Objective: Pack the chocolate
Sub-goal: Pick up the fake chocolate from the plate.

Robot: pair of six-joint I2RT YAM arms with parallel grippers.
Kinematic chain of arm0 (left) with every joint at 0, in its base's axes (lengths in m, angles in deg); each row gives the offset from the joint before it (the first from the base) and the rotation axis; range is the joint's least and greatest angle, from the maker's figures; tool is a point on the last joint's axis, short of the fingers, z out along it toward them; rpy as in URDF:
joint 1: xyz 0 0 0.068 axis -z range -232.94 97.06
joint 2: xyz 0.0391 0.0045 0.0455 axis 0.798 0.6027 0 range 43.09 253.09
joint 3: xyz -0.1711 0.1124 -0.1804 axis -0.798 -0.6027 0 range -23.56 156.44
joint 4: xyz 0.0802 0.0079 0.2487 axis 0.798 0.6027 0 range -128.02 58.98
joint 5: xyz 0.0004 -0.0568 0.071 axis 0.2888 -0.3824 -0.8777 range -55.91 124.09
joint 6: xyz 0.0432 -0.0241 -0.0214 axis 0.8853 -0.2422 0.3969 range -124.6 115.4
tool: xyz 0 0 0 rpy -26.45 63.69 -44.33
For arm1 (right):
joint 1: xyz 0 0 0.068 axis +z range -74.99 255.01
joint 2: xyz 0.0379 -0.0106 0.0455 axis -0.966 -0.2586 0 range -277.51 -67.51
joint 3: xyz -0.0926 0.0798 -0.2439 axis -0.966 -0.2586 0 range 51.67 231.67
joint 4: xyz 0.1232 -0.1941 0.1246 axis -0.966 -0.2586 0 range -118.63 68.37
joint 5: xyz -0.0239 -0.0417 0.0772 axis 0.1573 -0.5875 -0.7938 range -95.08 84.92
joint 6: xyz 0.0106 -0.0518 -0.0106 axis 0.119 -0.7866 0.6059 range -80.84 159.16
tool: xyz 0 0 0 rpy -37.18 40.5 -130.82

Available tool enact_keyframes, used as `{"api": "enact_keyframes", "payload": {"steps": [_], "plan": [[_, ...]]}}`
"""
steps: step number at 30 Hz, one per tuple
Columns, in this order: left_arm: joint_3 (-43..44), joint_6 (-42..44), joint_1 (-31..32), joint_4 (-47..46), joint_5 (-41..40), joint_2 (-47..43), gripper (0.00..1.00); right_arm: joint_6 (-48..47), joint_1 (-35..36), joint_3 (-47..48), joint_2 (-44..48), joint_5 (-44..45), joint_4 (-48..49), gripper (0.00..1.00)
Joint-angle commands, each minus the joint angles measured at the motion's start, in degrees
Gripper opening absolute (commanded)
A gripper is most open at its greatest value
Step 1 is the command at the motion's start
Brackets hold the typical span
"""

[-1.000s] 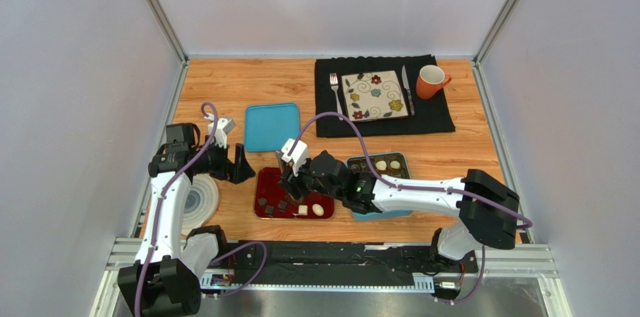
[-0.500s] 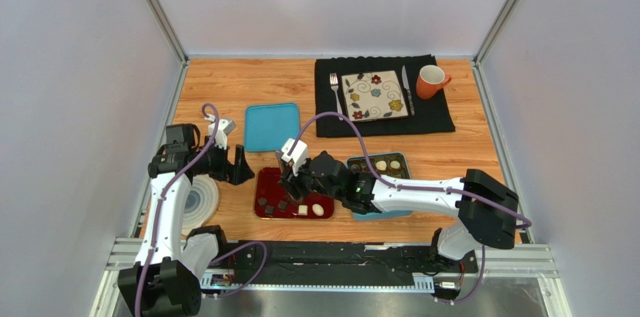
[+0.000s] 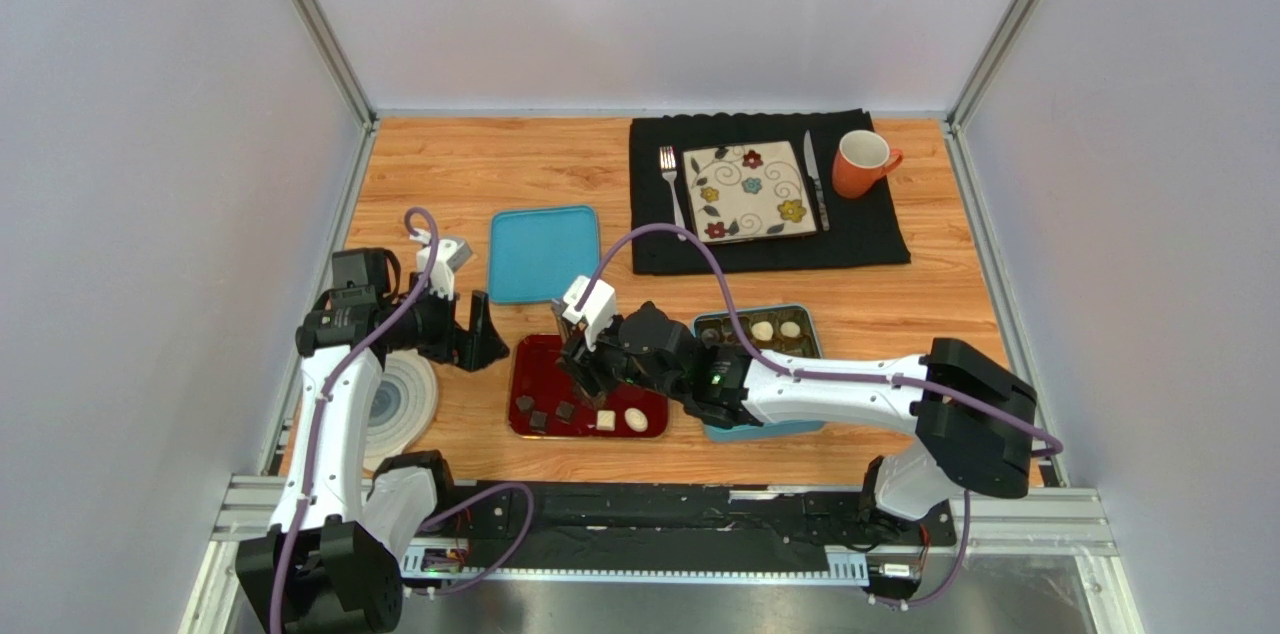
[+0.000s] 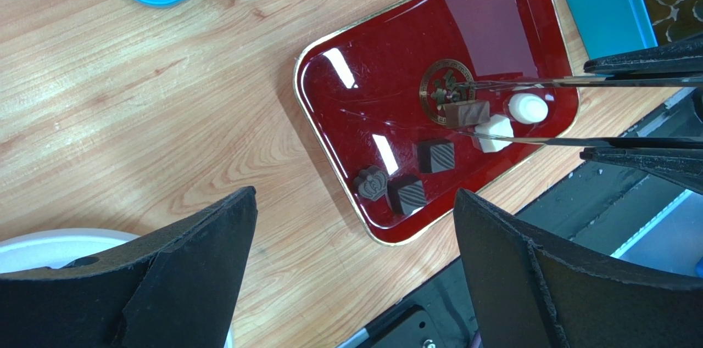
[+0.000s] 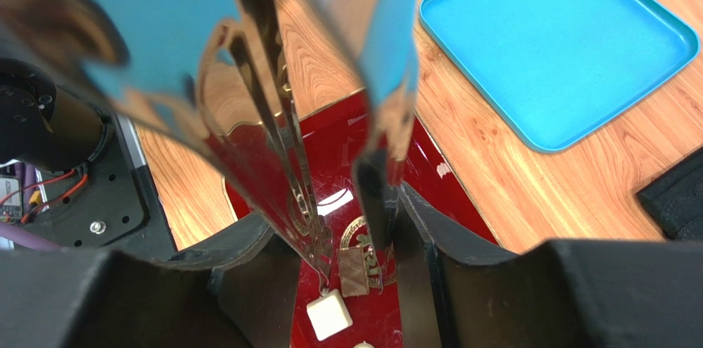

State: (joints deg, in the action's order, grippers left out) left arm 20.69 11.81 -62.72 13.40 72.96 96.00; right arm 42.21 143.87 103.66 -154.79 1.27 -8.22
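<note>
- Right tool (image 3: 589, 369): clamped on slim metal tongs, blades angled down over a glossy dark-red rectangular tray (image 4: 495, 27).
- Dark brown square chocolate (image 4: 464, 111): on the tray, between the two blade tips. Whether the blades touch it cannot be told.
- White cube chocolate (image 4: 493, 131): just beside the brown square, past the blade tips.
- White oval chocolate (image 4: 528, 107): on the tray, beyond the white cube.
- Three more dark chocolates (image 4: 435, 155): on the tray, beyond the tong tips.
- Left tool (image 3: 481, 337): jaws spread and empty above the wooden desk (image 4: 124, 76), with the tray ahead of its fingertips.
</note>
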Motion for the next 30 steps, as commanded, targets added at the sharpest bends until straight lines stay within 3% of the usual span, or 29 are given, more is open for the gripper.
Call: {"api": "enact_keyframes", "payload": {"steps": [1,15,22,30], "plan": [[1.5,1.7,0.1,0.3,0.4,-1.0,0.98,1.7,0.2,-0.2,-1.1,-0.3,5.2,0.44],[1.5,1.7,0.1,0.4,0.3,-1.0,0.98,2.8,0.2,-1.8,-2.0,0.0,5.9,0.43],[1.2,1.9,0.0,0.3,0.1,-1.3,0.98,1.3,0.1,-1.6,0.7,1.0,5.0,0.29],[1.4,1.7,0.1,0.3,0.4,-1.4,0.98,-2.9,-1.1,1.2,5.0,4.5,2.1,0.22]]}}
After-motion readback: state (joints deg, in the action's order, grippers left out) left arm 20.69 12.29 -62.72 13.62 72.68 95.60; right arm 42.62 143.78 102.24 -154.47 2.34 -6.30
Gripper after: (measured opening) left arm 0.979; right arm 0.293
